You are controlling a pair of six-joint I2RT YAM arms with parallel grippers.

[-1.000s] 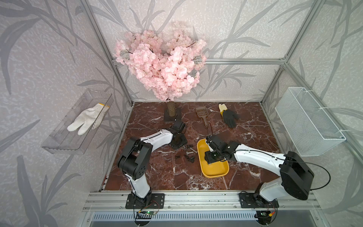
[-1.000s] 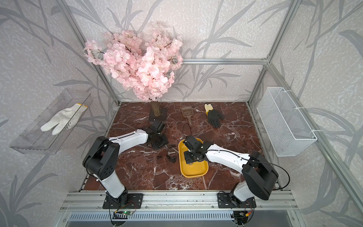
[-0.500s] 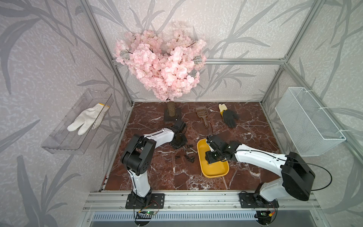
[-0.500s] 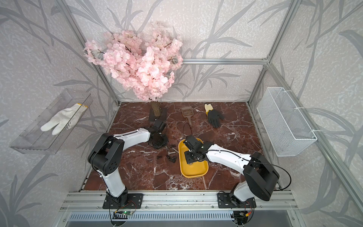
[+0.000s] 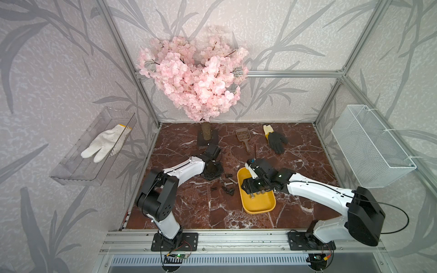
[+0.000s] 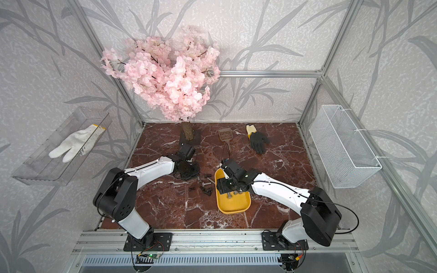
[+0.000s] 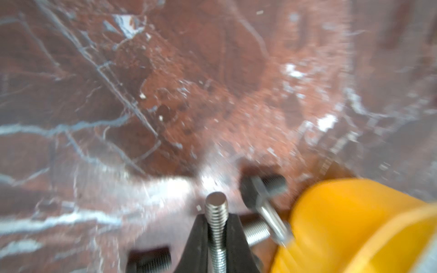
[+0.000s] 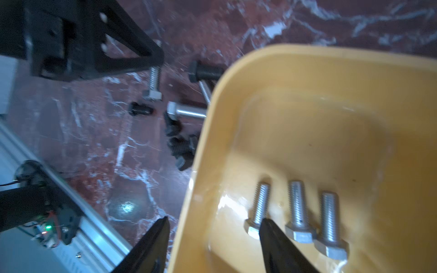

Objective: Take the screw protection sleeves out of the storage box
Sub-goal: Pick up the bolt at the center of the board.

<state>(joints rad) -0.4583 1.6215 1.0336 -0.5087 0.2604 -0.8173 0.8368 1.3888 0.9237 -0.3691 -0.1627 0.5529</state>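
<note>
1. Left gripper [image 7: 216,222]: jaws pinched together on the threaded shank of a held silver bolt [image 7: 216,210], flat shank end showing past the fingertips; over the marble table [image 7: 118,94], just beside the storage box [image 7: 343,224].
2. Right gripper [image 8: 214,219]: jaws spread apart, nothing held; raised above the box.
3. Box itself: yellow, shallow, rounded corners, flat on the table between both arms in both top views.
4. Three boxed bolts [image 8: 298,212]: silver, hex-headed, side by side on the box floor, heads nearest the right gripper.
5. Screw protection sleeves [image 8: 139,109]: black, stubby, all visible ones outside the box, scattered on the table near its wall on the left arm's side; one lying apart, a bunch of sleeves [image 8: 179,144] close against that wall.
6. Loose bolts [image 8: 186,111]: silver, two among the sleeves on the table.
7. Surroundings: pink blossom tree [image 5: 194,78], brown scoop [image 5: 243,137] and black glove [image 5: 275,141] toward the table's far edge; clear bin [image 5: 71,175] holding a white glove [image 5: 104,144], and white wire basket [image 5: 371,151], on the side walls.
</note>
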